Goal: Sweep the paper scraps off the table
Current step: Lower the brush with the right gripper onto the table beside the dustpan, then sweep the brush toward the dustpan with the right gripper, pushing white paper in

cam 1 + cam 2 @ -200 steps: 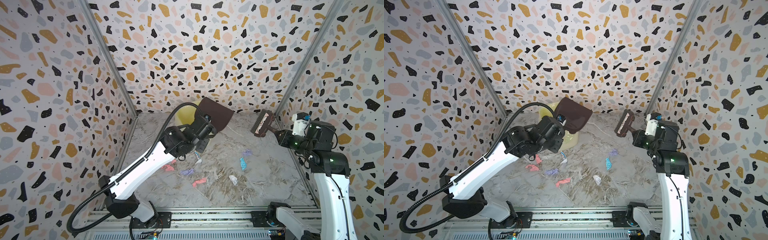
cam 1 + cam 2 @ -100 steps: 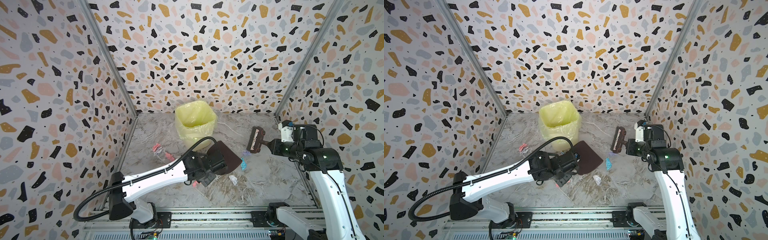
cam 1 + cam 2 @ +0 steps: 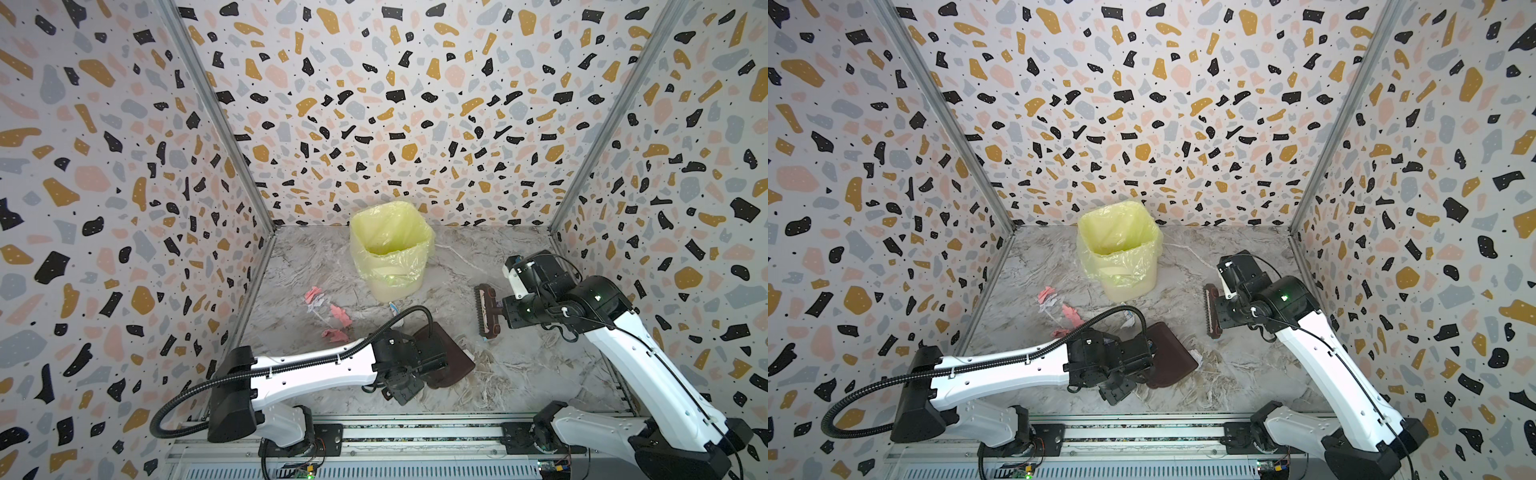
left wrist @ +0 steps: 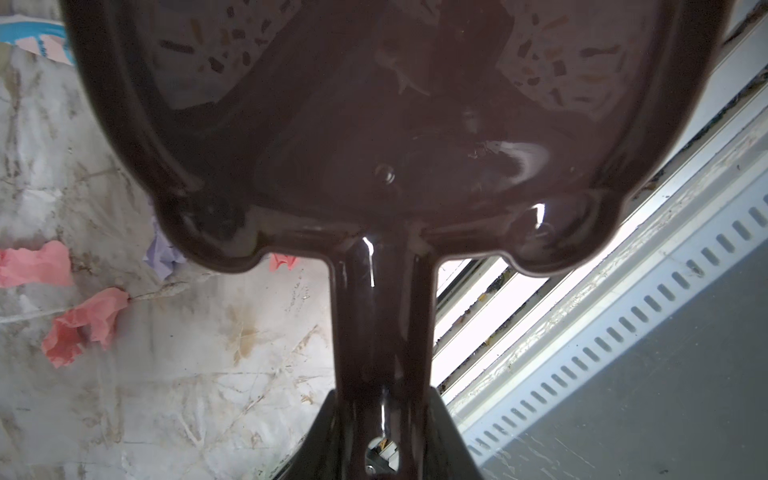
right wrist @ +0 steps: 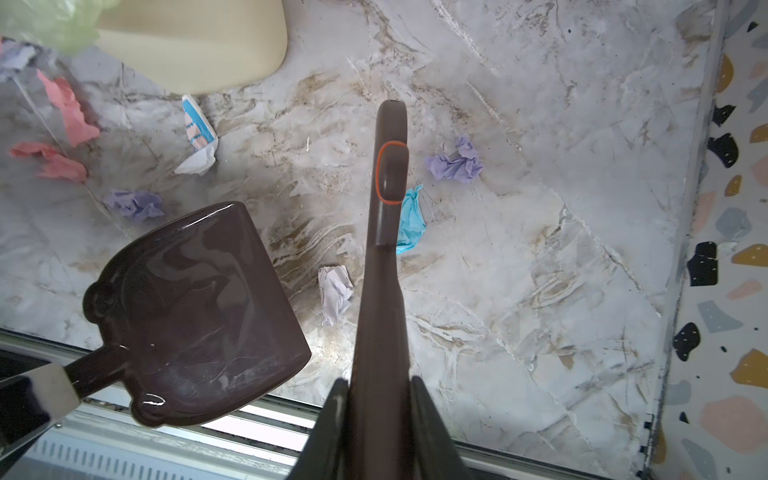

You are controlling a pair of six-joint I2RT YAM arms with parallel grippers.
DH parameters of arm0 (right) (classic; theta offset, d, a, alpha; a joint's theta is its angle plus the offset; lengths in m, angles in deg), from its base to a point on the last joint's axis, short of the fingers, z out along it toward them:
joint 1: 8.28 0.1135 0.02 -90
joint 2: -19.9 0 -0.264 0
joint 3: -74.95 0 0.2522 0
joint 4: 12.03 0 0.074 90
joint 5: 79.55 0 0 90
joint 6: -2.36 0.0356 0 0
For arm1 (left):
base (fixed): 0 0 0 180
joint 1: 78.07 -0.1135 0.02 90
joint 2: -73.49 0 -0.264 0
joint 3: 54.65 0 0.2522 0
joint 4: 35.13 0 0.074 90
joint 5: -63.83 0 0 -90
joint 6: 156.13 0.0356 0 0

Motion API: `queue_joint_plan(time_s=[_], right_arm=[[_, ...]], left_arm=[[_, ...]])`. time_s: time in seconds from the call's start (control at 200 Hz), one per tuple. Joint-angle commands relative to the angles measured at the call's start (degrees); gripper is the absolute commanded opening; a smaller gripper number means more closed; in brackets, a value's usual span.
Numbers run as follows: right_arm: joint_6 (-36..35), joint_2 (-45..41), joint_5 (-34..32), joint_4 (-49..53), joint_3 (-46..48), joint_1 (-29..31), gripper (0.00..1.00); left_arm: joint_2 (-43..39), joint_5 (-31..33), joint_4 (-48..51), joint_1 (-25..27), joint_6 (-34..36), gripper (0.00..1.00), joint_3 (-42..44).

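My left gripper (image 4: 380, 436) is shut on the handle of a brown dustpan (image 3: 451, 357), which lies low over the front of the table (image 3: 540, 374). My right gripper (image 5: 376, 415) is shut on the handle of a brown brush (image 3: 486, 311), bristles pointing left, to the right of the pan. In the right wrist view, paper scraps lie around the brush: a lilac one (image 5: 455, 162), a light blue one (image 5: 411, 220) and a white one (image 5: 334, 291) between brush and dustpan (image 5: 195, 311). Pink scraps (image 3: 338, 316) lie left of the pan.
A cream bin with a yellow liner (image 3: 390, 249) stands at the back middle. A blue-and-white scrap (image 5: 199, 133) lies by its base. Speckled walls close three sides, and a metal rail (image 3: 415, 432) runs along the front edge under both arm bases.
The left arm has swung the dustpan from over the bin down to the front of the table. The right arm has lowered the brush toward the table middle.
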Motion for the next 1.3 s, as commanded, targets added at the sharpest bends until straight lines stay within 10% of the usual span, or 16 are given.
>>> queue_joint_plan(time_s=[0.0, 1.296], right_arm=[[1.1, -0.7, -3.4, 2.5, -2.3, 1.3, 0.0], [3.4, -1.6, -3.9, 0.1, 6.8, 8.5, 0.0]], left_arm=[[0.4, -1.9, -0.6, 0.6, -0.7, 0.0, 1.7], [9.7, -5.3, -7.3, 2.2, 4.5, 0.0, 3.5]])
